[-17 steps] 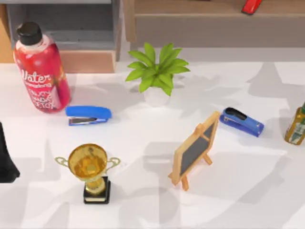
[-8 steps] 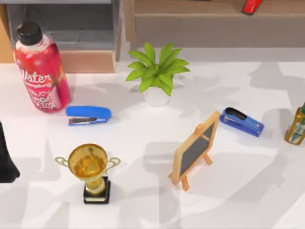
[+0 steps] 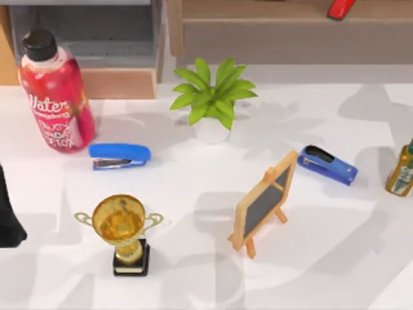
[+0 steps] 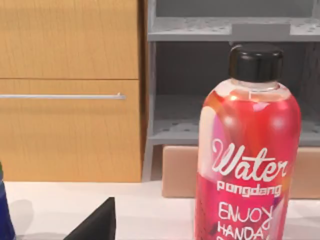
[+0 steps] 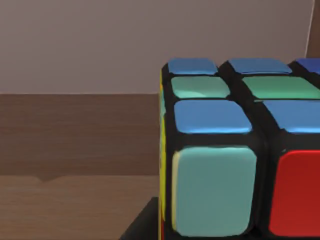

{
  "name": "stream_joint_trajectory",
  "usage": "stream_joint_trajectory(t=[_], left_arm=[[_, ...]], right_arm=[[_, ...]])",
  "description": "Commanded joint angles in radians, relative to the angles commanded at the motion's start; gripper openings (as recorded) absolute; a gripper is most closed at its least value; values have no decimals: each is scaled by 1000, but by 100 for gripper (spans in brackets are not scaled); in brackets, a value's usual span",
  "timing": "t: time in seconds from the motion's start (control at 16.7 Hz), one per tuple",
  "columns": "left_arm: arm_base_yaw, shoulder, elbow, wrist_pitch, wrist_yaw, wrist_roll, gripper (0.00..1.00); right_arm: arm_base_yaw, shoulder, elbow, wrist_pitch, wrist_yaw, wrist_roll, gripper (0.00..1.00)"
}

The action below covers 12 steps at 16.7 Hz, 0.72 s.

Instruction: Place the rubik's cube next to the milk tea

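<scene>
Jaw state can't be told for either arm. Multicoloured plastic rubik's cube [image 5: 240,150] sits close before the right wrist camera, against a brown wooden surface [image 5: 75,150]. Left arm [image 3: 8,213] parked at table's left edge, near the red plastic water bottle [image 4: 247,150].

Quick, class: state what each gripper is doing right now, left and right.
Left gripper: cannot be told.
Right gripper: cannot be told; the rubik's cube sits close before its camera.

A white table [image 3: 193,174] carries soft grey shadows. Behind it stand a wooden cabinet [image 4: 70,90] (with a slim metal handle [image 4: 62,96]), grey open shelving [image 4: 210,75] and a brown shelf [image 3: 290,29].
</scene>
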<state>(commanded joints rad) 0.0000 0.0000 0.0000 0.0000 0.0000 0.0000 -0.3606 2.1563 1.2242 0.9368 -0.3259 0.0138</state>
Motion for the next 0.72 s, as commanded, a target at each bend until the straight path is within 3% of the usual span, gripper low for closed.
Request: stream_joint_trajectory(t=[0.24, 0.72], left_arm=[[0, 0, 0, 0, 0, 0, 100], [0, 0, 0, 0, 0, 0, 100]], right_arm=[[0, 0, 0, 0, 0, 0, 2], [0, 0, 0, 0, 0, 0, 0]])
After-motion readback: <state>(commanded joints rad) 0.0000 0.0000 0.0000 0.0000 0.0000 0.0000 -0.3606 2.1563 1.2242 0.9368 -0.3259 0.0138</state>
